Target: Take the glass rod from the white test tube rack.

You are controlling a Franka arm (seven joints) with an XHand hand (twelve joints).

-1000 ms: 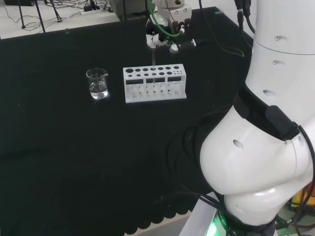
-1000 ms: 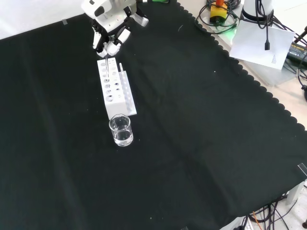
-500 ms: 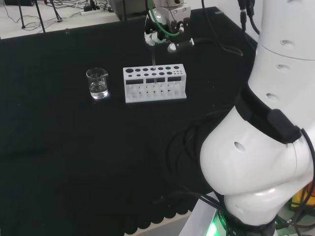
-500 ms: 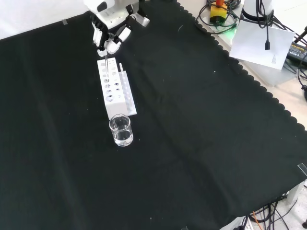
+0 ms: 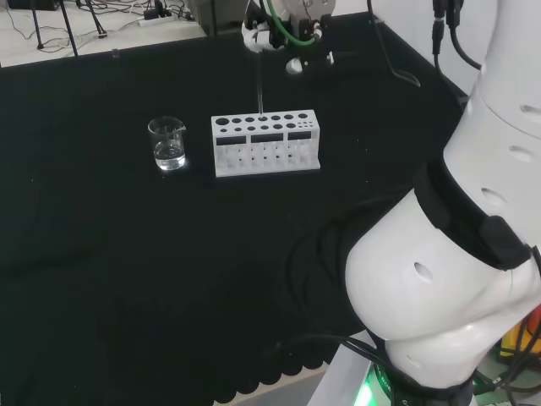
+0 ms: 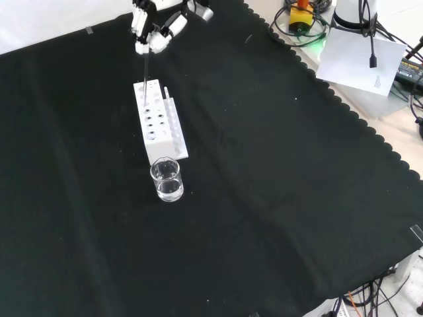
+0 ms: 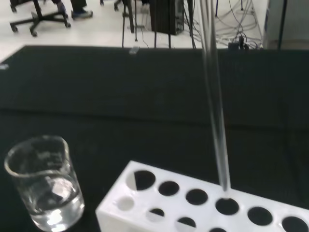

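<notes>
As we compare this moment with the one a second ago, the robot hand point(image 5: 283, 21) has climbed toward the top edge of the head view, and the glass rod point(image 5: 260, 87) has come up with it. A second back the rod stood deep in the white test tube rack point(image 5: 266, 144), with the fingers low over the holes. Now, in the wrist view, the rod's lower tip point(image 7: 224, 186) sits right at the mouth of one hole in the far row, almost clear of it; we cannot tell whether it is fully out.

We see the fingers point(image 6: 151, 41) curled round the rod's upper end in the front view, so the robot hand is closed on the rod and carrying it. The rod hangs close to upright from that grip down to the rack's point(image 6: 158, 119) far end. The rack itself has not shifted on the surface, and the beaker point(image 6: 166, 179) with a little clear liquid stands where it did, just beside the rack's near end in the front view.

We judge the task nearly done: the pull is straight, the rack stays put, and only a little more rise should free the tip. The risk we see is the tip catching the hole's rim if the robot hand moves sideways too soon.
</notes>
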